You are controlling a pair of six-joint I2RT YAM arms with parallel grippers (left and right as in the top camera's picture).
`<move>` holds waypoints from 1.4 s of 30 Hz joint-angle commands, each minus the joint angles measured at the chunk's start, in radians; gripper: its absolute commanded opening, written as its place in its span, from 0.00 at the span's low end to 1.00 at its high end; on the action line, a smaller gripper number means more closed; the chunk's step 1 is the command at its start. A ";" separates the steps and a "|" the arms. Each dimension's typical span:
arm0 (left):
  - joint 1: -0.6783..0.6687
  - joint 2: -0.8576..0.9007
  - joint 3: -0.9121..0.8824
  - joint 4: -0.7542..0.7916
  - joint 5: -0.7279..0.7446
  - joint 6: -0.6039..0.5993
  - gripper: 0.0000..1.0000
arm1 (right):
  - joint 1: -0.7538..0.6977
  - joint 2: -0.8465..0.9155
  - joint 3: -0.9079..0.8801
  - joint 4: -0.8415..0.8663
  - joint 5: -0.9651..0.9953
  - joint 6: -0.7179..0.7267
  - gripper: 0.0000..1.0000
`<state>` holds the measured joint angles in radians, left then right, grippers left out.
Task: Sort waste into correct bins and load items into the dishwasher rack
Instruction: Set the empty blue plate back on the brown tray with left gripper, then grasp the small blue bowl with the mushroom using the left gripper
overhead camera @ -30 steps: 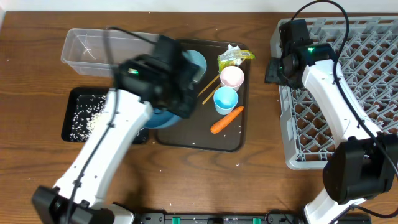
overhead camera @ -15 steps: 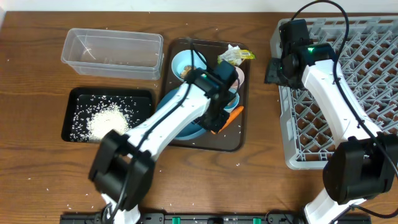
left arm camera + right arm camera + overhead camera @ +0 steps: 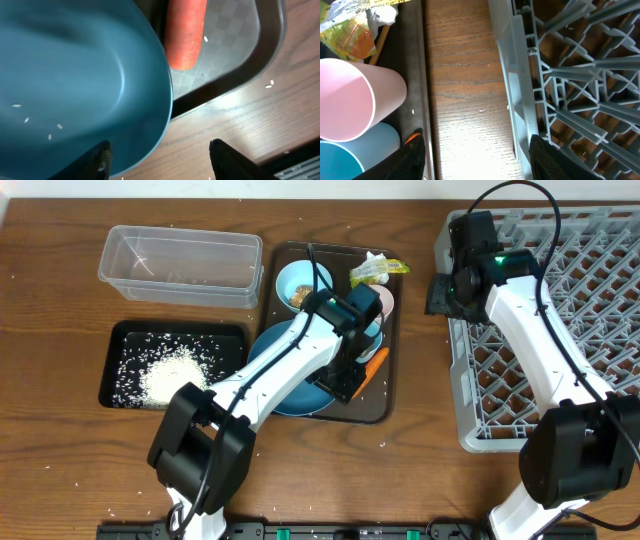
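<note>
Right, the left gripper (image 3: 161,145) hangs over the near corner of the dark brown serving tray (image 3: 235,75), its two black fingers (image 3: 102,156) spread wide and clamped on nothing. The rim of the big dark-blue bowl (image 3: 75,75) curves in just under the left one, though I cannot tell whether they touch. That bowl is smooth and glossy, round and shallow, with a few stray rice grains (image 3: 50,136) stuck to its inside. Just beyond its rim lies the carrot (image 3: 185,35), a matt orange stub with a blunt rounded end, on the tray's finely checked floor. From above, the small light-blue bowl (image 3: 300,283) sits at the tray's far end with a brown lump (image 3: 298,297) in it. To its left are the clear plastic tub (image 3: 180,265) and the shallow black tray (image 3: 228,340), which holds a white heap of rice. Over on the right, the right gripper (image 3: 477,145) hovers above the bare strip of wood-grain table (image 3: 465,75) between the serving tray and the grey lattice rack (image 3: 570,75), jaws apart and empty. Its camera catches the pink cup (image 3: 345,100), smooth and matt. The light-blue cup (image 3: 350,155) stands just beside it. Beyond them are the crinkly yellow-green wrapper (image 3: 350,30), a wad of white paper (image 3: 382,15) and a thin wooden chopstick (image 3: 380,42). Dark print runs along the wrapper's top edge, too cut off to read.
</note>
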<state>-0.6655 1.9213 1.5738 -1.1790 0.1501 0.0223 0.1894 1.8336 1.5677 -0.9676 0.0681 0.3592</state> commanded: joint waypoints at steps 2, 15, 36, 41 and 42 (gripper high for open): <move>0.051 -0.043 0.155 -0.025 -0.018 -0.001 0.68 | -0.005 -0.012 -0.006 -0.001 0.011 -0.009 0.61; 0.244 0.078 0.296 0.354 -0.092 0.104 0.94 | -0.003 -0.012 -0.006 -0.006 0.011 -0.021 0.62; 0.244 0.408 0.296 0.410 -0.061 0.160 0.68 | -0.004 -0.012 -0.006 -0.016 0.041 -0.021 0.64; 0.243 0.432 0.296 0.411 -0.061 0.160 0.44 | -0.004 -0.012 -0.006 -0.014 0.041 -0.024 0.64; 0.243 0.432 0.296 0.412 -0.061 0.160 0.41 | -0.004 -0.012 -0.006 -0.013 0.041 -0.024 0.64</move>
<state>-0.4225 2.3283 1.8652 -0.7597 0.0898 0.1810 0.1894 1.8336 1.5677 -0.9825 0.0879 0.3508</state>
